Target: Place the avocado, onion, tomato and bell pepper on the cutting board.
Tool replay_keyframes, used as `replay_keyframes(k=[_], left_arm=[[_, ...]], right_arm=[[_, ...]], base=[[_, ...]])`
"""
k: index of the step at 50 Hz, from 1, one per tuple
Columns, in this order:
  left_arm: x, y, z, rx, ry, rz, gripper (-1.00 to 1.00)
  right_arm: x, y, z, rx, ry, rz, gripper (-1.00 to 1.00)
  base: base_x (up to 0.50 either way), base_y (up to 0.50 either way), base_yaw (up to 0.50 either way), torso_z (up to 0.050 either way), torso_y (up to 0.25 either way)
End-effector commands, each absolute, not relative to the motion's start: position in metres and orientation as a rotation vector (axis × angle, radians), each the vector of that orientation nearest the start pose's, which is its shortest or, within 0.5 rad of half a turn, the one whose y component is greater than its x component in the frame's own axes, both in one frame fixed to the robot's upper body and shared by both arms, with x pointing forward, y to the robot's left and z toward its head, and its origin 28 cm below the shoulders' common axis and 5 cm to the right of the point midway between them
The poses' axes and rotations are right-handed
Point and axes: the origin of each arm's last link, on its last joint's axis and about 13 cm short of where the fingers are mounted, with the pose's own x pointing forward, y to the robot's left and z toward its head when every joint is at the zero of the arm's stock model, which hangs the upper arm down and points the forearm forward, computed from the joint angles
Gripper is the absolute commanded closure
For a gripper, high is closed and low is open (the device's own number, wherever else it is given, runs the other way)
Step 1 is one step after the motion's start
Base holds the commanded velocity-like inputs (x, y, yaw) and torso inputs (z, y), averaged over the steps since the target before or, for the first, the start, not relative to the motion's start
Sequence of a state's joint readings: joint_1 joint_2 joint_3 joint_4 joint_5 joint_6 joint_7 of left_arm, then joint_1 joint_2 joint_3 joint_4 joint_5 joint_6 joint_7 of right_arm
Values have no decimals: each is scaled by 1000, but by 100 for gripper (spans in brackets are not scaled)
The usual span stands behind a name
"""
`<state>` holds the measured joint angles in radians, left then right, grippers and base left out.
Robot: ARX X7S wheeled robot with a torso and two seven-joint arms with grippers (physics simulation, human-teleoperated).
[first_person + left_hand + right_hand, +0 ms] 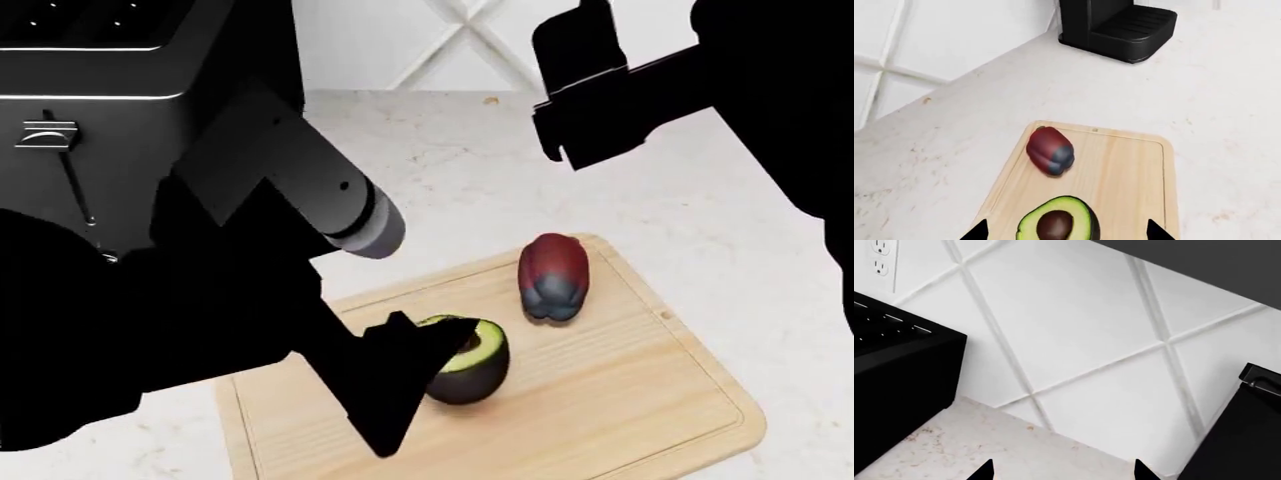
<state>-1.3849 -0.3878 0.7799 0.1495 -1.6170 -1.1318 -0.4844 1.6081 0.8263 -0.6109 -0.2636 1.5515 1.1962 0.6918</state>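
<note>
The light wooden cutting board [1134,170] [627,400] lies on the pale speckled counter. On it rests the dark red bell pepper [1051,150] [551,272], grey-blue at one end. The halved avocado [1057,222] [474,358] lies nearer, cut face and brown pit up. My left gripper [1067,234] hangs open over the board, its two fingertips wide on either side of the avocado with gaps. My right gripper [1062,472] is open and empty, raised near the tiled wall. The onion and the tomato are out of view.
A black coffee machine [1117,25] stands on the counter beyond the board's far end. A black toaster [94,110] with a side lever stands at the back left. The white tiled wall [1074,325] carries an outlet [881,255].
</note>
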Motion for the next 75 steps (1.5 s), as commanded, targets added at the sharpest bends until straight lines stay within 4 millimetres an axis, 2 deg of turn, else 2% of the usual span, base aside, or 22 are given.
replay_keyframes(k=[1,6,13,25,26,42,75], left_arm=[[229,168,308,323,291,-860,-100],[220,181,320,321,307,-828,-100],[194,200,336,349,383,-846,-100],[170,220,343,406,504,-761,-100],[170,221,344,370,522,-759,-100],[150,236,340,439,613,-696,-100],[141,244,312,425,808,-677,-100]], right_arm=[[241,-149,381,-337,-65,183,-100],[239,-147,387,-349,-70,178,-100],[242,-146,389,-356,-75,173,-100],[243,-148,391,-364,-78,169,-100],[243,-148,391,-365,-78,168,-100],[243,-150,390,-365,-81,160,-100],[245,-152,389,-359,-82,157,-100]], base=[[0,0,0,0,0],[0,0,0,0,0],[0,0,0,0,0],[0,0,0,0,0],[0,0,0,0,0],[0,0,0,0,0],[0,0,0,0,0]])
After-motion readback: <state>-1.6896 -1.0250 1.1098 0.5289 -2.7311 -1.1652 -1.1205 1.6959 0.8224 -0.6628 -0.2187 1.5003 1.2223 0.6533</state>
